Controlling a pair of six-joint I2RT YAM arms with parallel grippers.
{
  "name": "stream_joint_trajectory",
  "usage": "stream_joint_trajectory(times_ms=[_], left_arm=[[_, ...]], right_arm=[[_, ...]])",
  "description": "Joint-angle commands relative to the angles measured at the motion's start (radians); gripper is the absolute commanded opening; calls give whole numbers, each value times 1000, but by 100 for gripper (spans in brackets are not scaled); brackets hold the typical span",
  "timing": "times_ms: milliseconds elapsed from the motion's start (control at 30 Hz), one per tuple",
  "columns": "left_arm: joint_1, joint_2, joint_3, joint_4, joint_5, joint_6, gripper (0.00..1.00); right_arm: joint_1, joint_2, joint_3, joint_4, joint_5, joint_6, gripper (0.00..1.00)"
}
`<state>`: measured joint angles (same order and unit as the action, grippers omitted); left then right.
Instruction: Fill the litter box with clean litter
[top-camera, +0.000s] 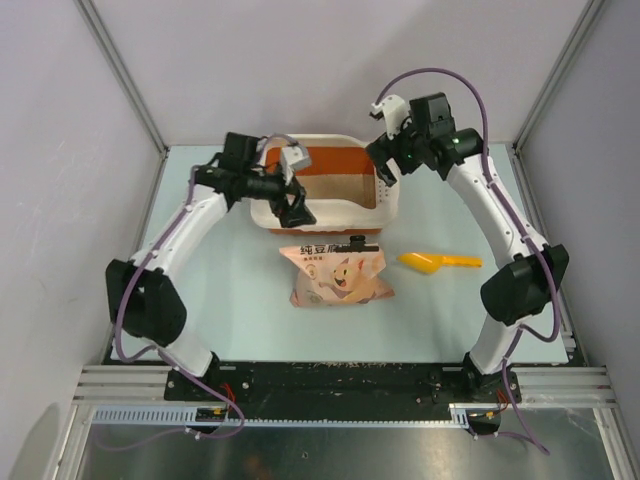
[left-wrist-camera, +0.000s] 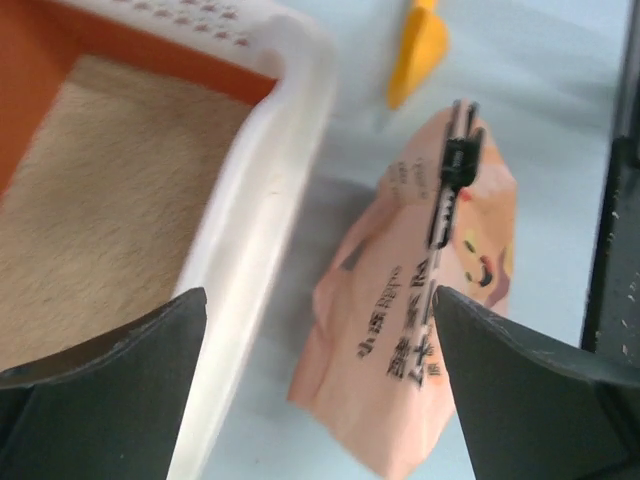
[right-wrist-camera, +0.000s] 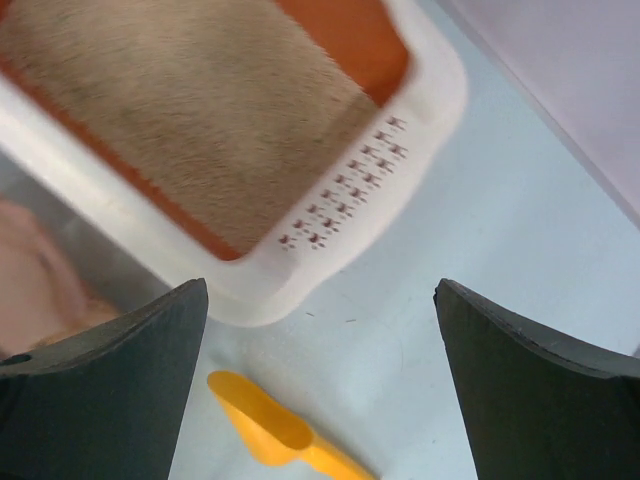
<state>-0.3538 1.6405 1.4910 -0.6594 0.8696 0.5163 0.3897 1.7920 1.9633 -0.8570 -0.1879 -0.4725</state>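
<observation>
The cream-white rectangular plastic litter box sits at the far edge of the pale bench. The wrist views show the pale beige granular litter covering its floor. A pink printed bag and an orange plastic scoop lie nearer. The left claw and right claw are both released, holding nothing.

My fingers stand wide apart at the bottom corners, gripping nothing. Below and between them runs the white rim of the litter box, its rounded corner at the top. Inside, beige litter lies against the orange inner wall. Just beside the box a pink printed bag lies on the pale counter, a black clip on it. An orange scoop lies beyond.
</observation>
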Motion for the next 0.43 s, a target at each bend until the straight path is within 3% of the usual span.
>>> stream_joint_trajectory(times_ms=[0,200,300,400], left_arm=[[110,-151,19,4,-139,-18,100],[208,-278,-165,29,-325,-134,100],[243,-320,-239,58,-371,-203,100],[269,-301,-201,81,-392,-243,99]], right_arm=[[-29,-135,-145,125,250,215,100],[-72,-295,-493,196,352,344,100],[-75,-309,-532,213,352,348,100],[-75,-260,-488,251,386,348,100]])
